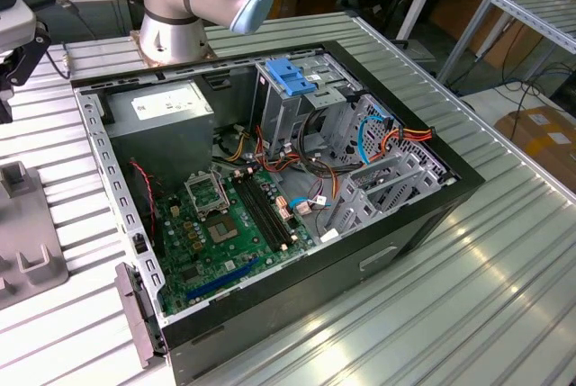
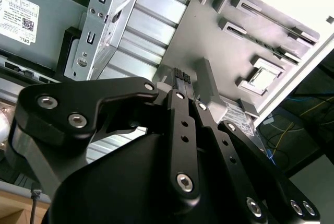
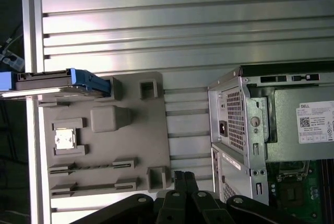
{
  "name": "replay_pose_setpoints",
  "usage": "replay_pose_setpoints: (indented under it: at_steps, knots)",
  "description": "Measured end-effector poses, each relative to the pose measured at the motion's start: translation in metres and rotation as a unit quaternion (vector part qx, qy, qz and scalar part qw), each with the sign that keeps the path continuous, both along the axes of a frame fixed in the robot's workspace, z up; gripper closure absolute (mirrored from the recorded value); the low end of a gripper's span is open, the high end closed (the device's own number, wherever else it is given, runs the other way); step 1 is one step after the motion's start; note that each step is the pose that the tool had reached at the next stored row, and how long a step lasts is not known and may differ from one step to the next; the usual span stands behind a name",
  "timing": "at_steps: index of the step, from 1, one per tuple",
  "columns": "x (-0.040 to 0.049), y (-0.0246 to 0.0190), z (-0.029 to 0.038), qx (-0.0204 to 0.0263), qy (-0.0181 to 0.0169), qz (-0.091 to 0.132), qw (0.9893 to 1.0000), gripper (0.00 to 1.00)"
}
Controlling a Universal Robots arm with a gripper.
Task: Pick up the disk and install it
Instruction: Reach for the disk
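My gripper [image 2: 183, 75] hangs over the grey tray [image 3: 151, 130]. Its two black fingers are pressed together with nothing between them, and in both wrist views the tips sit just above one side of the tray. The disk [image 3: 57, 82] is on the opposite side of that tray, well apart from my fingertips. It stands on its edge in a slot, grey metal with blue rails, and one end reaches out past the tray's corner. A processor chip [image 3: 65, 139] lies in a pocket of the tray, near the disk. The tray rests on the ribbed aluminium table [image 1: 468, 296], to the exterior view's left of the open computer case [image 1: 405, 242], on the side where the power supply [image 1: 171, 107] sits. Inside the case the motherboard [image 1: 225, 233] lies flat, and a blue bracket [image 1: 292, 76] tops the drive bay at the far side.
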State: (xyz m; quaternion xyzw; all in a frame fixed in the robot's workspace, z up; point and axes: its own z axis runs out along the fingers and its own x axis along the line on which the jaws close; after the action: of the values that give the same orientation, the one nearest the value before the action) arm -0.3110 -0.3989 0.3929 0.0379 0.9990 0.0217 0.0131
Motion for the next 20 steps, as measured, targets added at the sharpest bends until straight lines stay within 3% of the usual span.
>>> replay_pose_setpoints:
  at_steps: [20]
  knots:
    - [-0.0085, 0.0, 0.0, 0.0, 0.0, 0.0, 1.0, 0.9]
